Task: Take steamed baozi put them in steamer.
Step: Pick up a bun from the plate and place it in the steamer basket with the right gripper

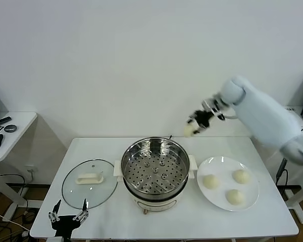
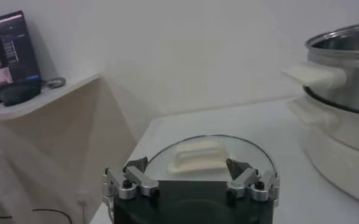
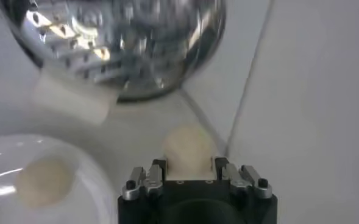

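**Holding one bun aloft beside the steamer**

Looking at the right gripper (image 1: 194,126), you see it clamped on a cream-white round dough bun (image 3: 188,149), raised above the white tabletop's (image 1: 111,214) far edge, just right of the shiny round steel steamer (image 1: 155,169). Three more buns (image 1: 235,196) sit on the flat white plate (image 1: 212,199) near the right edge. Your left gripper (image 1: 68,216) hangs with fingers apart at the near-left corner, by the round glass lid (image 1: 73,191).
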`<state>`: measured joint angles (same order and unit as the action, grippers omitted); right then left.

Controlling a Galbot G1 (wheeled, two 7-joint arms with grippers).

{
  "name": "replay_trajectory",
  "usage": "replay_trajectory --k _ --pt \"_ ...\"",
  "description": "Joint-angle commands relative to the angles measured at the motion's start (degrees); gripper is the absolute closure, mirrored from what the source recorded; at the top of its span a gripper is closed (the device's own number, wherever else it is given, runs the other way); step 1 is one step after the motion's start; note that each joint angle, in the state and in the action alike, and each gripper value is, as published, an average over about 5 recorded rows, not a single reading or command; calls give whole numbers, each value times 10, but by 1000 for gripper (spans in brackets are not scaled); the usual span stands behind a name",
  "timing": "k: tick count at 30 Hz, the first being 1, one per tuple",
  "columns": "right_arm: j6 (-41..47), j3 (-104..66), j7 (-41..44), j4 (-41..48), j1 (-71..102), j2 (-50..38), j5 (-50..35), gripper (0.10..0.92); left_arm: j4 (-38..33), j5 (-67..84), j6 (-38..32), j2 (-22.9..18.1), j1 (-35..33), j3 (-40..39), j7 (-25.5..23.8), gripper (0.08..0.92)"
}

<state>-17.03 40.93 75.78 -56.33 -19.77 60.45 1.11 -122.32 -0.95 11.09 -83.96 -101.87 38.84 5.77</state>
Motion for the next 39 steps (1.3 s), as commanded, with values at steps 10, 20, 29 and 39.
replay_trajectory --k 10,20,29,39 --pt "-303 165 23 -29 -98 143 31 533 -9 -10 19 -6 1 1 10 177" --pt "-303 167 11 17 -44 177 96 533 -13 -5 21 -10 1 0 9 177" --pt "-303 148 -4 53 5 198 137 533 -9 -2 24 -15 10 0 6 177" --pt "-303 131 -5 91 28 219 159 514 4 -1 24 -12 18 2 6 177"
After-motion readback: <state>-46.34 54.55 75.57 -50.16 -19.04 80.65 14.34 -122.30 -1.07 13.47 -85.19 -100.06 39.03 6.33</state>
